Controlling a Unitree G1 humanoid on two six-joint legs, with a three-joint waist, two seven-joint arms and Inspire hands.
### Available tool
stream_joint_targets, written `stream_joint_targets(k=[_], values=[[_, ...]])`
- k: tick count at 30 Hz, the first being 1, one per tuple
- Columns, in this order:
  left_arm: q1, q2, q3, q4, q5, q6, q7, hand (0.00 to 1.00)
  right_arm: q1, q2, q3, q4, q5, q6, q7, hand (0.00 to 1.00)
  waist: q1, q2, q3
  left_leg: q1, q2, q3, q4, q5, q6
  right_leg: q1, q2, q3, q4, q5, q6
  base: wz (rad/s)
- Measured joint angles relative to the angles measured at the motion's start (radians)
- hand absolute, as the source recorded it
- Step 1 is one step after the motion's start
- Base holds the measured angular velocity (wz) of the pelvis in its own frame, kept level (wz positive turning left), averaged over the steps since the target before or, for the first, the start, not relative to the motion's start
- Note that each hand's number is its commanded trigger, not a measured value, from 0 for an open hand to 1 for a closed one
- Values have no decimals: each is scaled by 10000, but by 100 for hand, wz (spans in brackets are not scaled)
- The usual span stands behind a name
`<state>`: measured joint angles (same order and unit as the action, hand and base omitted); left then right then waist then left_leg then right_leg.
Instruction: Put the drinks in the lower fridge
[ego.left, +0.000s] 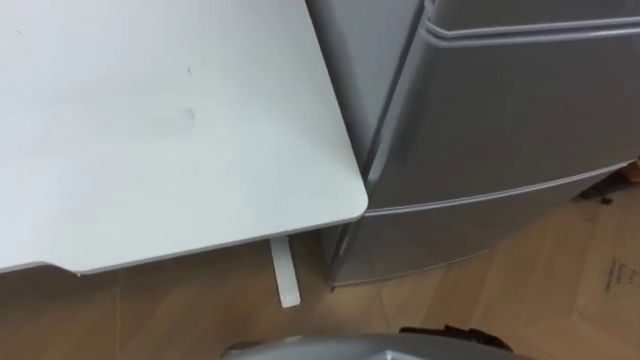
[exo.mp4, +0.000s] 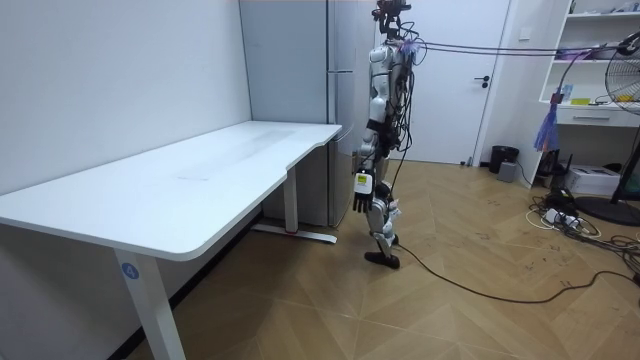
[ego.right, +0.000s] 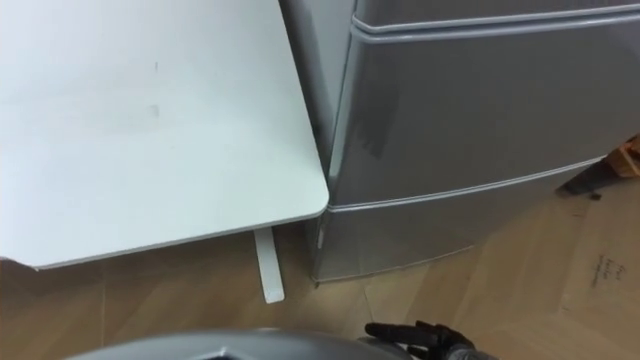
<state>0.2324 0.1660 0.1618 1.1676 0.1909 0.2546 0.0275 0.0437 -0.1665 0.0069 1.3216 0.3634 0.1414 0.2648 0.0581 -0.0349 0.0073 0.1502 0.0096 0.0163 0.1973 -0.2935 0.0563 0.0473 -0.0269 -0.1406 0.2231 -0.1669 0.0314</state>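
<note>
A dark knobbly shape (ego.right: 420, 334) shows at the bottom edge of the eye views, right of the robot's chest. It is the right hand, but how that hand is held cannot be told. Past it lies the wood floor (ego.left: 520, 290). The table (ego.left: 180, 120) spreads over the left of these views, white and bare, with its rounded corner (ego.left: 352, 200) just beside the fridge (ego.left: 500, 110). The table's white foot (ego.left: 285, 272) reaches out over the floor under that corner. The grey fridge fills the right, its front crossed by two seams; the big panel between them and the low panel (ego.left: 440, 238) under it both lie flush, so the lower fridge is closed. A flat brown sheet (ego.left: 612, 268), cardboard by its look, lies on the floor at the far right. In the room view the robot stands upright on the floor at the table's far corner, close before the fridge and turned toward the room view's left. Its left hand (exo.mp4: 361, 193) hangs by the thigh with straight fingers pointing down, holding nothing. Behind it is a white door (exo.mp4: 455, 80), with a small dark bin (exo.mp4: 503, 158) near the wall and a fan (exo.mp4: 625, 110) at the room view's right. Where the drinks are cannot be told.
</note>
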Motion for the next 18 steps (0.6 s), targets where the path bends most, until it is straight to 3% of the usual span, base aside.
stream_joint_targets(k=[6,8,12,18], values=[[9,-41,-52,-5,3,24,46,0,-32,-38,35,36,28,5,-12,0,-1,64,2,-78,17,-259,2,24,-45,45,15,-187,-77,5,-3,12],[6,-64,-66,-50,5,28,46,0,-30,-46,60,37,33,6,-12,0,-6,137,-41,-129,18,-314,10,29,-54,84,11,-275,-181,6,-4,9],[21,-123,-61,-82,5,23,109,0,-51,-67,145,39,26,5,-14,0,34,160,-53,-146,29,-317,77,37,-63,98,12,-309,-213,5,-5,2],[25,-137,0,-75,5,-45,106,0,-90,-87,302,60,-158,-11,81,0,65,37,23,-147,54,-274,227,42,-74,331,-7,-553,-355,-10,-23,12]])
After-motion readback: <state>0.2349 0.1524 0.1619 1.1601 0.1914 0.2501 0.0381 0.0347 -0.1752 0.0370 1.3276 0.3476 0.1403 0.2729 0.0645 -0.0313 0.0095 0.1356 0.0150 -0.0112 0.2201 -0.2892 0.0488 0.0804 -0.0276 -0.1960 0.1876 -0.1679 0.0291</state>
